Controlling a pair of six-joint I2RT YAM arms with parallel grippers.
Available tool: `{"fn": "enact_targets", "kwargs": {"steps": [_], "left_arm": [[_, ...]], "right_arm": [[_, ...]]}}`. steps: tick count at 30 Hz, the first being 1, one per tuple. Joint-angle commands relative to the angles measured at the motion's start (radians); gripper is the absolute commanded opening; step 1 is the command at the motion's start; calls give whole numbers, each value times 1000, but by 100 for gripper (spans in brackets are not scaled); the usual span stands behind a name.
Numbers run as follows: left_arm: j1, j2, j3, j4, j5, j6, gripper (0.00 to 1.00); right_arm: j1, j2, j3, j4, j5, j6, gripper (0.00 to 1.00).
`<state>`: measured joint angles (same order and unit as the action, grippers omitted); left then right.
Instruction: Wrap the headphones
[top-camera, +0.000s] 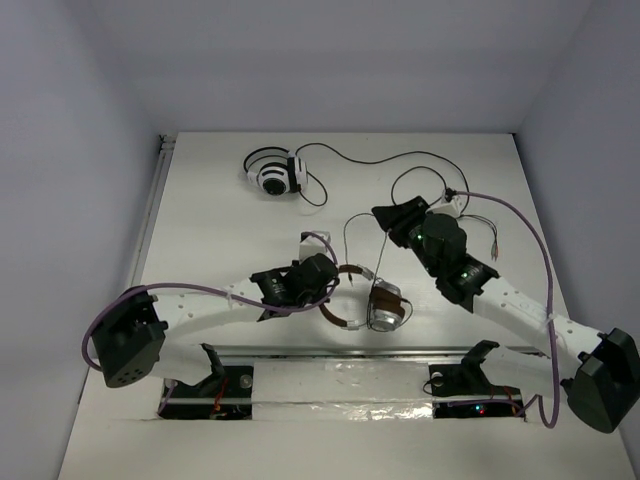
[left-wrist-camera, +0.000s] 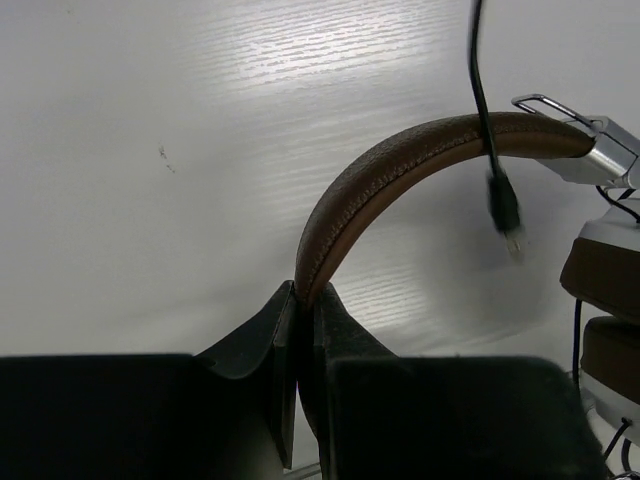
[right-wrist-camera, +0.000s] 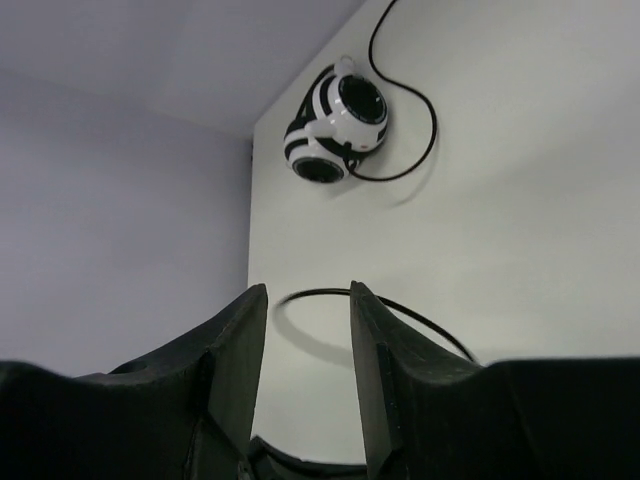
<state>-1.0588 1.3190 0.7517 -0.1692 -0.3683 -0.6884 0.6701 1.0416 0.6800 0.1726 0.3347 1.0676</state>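
Observation:
The brown headphones (top-camera: 372, 302) lie near the table's front middle, ear cups (top-camera: 386, 306) to the right. My left gripper (top-camera: 322, 283) is shut on the brown headband (left-wrist-camera: 400, 165), fingertips pinching its left end (left-wrist-camera: 305, 292). The thin dark cable (left-wrist-camera: 484, 110) hangs across the headband and its plug (left-wrist-camera: 506, 212) dangles free. The ear cups (left-wrist-camera: 605, 275) sit at the right edge of the left wrist view. My right gripper (top-camera: 386, 216) is open behind the headphones. In the right wrist view (right-wrist-camera: 308, 295) a loop of dark cable (right-wrist-camera: 320, 293) runs just beyond its fingertips, not gripped.
White-and-black headphones (top-camera: 274, 175) lie at the back left, also in the right wrist view (right-wrist-camera: 335, 120), their black cable (top-camera: 400, 157) trailing right. Loose thin wires (top-camera: 490, 238) lie at the right. A metal rail (top-camera: 350, 352) runs along the near edge. Walls enclose the table.

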Motion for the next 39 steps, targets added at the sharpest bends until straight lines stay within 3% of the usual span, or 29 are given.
{"fn": "enact_targets", "kwargs": {"steps": [1, 8, 12, 14, 15, 16, 19, 23, 26, 28, 31, 35, 38, 39], "left_arm": [[-12, -12, 24, 28, 15, -14, 0], [-12, -50, 58, -22, 6, 15, 0], [-12, -72, 92, -78, 17, 50, 0], [-12, -93, 129, -119, 20, 76, 0], [-12, -102, 141, -133, 17, 85, 0], [-12, -115, 171, -162, 11, 102, 0], [20, -161, 228, -194, 26, 131, 0], [71, -202, 290, -230, 86, 177, 0], [91, -214, 340, -269, 104, 197, 0], [100, -222, 376, -289, 109, 214, 0], [121, -236, 429, -328, 124, 236, 0], [158, -248, 526, -375, 149, 270, 0], [189, -244, 601, -398, 172, 296, 0], [201, -241, 636, -401, 178, 300, 0]], "right_arm": [[-38, 20, 65, 110, 4, 15, 45], [-127, 58, 73, 82, 23, -43, 46], [-127, 74, 104, 45, -135, -199, 44], [-127, 66, 104, 18, -207, -286, 38], [-127, 57, 90, 8, -267, -308, 20], [-127, 46, 79, -5, -292, -342, 12], [-127, -15, 21, 1, -382, -376, 6], [-165, -45, 23, -64, -367, -405, 5], [-201, -40, 26, -41, -439, -428, 15], [-237, -48, 23, 10, -514, -446, 31], [-260, -51, 32, 37, -617, -485, 43], [-303, -66, 35, 21, -619, -496, 39], [-343, -98, -23, 73, -606, -454, 29], [-343, -113, -49, 82, -600, -449, 17]]}}
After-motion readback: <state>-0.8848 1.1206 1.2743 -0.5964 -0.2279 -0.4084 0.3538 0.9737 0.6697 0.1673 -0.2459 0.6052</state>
